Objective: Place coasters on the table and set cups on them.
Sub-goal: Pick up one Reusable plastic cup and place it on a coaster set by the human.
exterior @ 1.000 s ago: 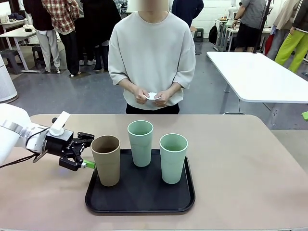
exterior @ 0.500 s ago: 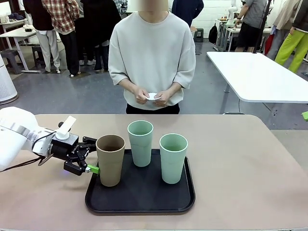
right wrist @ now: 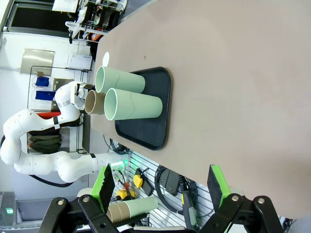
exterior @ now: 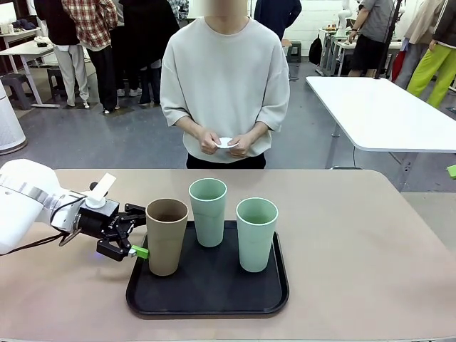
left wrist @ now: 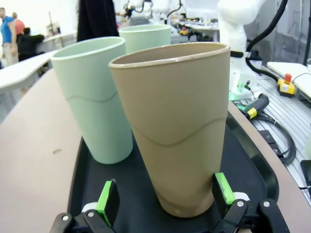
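The tan-brown cup (exterior: 166, 235) stands at the left end of the black tray (exterior: 214, 299), with two pale green cups (exterior: 207, 211) (exterior: 256, 234) to its right. My left gripper (exterior: 141, 230) is open, its green pads on either side of the tan cup's (left wrist: 175, 126) lower part. In the left wrist view one pad (left wrist: 223, 187) sits close against the cup and the other pad (left wrist: 108, 198) stands apart. A person across the table holds white coasters (exterior: 226, 142) in both hands. My right gripper (right wrist: 163, 187) is open and holds nothing, far from the tray (right wrist: 155, 131).
The beige-pink table (exterior: 356, 249) has free room right of the tray and behind it. A white table (exterior: 377, 107) stands at the back right, with several people farther off.
My left gripper has moved right, closing in around the tan cup. The tan cup has shifted a little to the right on the tray. The person and the green cups have stayed still.
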Robot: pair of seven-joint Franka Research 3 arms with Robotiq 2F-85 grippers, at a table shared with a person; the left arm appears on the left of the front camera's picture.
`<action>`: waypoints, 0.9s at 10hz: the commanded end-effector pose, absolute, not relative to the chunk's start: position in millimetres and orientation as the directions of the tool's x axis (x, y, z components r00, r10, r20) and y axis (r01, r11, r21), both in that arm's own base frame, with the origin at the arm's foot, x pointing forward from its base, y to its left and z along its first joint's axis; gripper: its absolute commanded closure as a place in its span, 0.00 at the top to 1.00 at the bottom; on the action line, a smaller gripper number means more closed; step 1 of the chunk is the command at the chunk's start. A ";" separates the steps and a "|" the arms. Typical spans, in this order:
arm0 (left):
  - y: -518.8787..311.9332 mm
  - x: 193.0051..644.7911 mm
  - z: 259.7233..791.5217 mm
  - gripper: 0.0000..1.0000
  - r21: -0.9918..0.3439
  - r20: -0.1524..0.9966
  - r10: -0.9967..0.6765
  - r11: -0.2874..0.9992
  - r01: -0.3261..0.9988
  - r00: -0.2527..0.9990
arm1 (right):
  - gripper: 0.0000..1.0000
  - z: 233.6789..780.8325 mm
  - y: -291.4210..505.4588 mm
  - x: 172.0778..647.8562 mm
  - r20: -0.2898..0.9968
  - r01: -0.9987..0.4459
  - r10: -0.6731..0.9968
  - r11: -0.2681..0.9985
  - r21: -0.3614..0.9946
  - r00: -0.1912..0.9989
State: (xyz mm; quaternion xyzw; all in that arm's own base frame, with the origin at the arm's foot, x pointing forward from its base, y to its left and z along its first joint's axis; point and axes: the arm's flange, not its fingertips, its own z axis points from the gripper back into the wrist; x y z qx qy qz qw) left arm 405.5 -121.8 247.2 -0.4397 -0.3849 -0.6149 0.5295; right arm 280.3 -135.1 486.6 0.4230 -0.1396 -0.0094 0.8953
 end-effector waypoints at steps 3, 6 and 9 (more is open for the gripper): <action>-124.4 406.0 242.3 1.00 0.046 0.944 -0.317 -0.154 0.987 -0.094 | 1.00 485.8 -135.5 280.4 0.242 -0.105 -0.135 0.629 0.770 0.961; -123.3 405.4 242.3 1.00 0.038 0.946 -0.312 -0.166 0.985 -0.089 | 1.00 485.8 -135.5 280.4 0.242 -0.105 -0.135 0.629 0.770 0.961; -122.4 400.8 243.1 1.00 0.024 0.949 -0.306 -0.187 0.982 -0.082 | 1.00 485.8 -135.5 280.4 0.242 -0.105 -0.135 0.629 0.770 0.961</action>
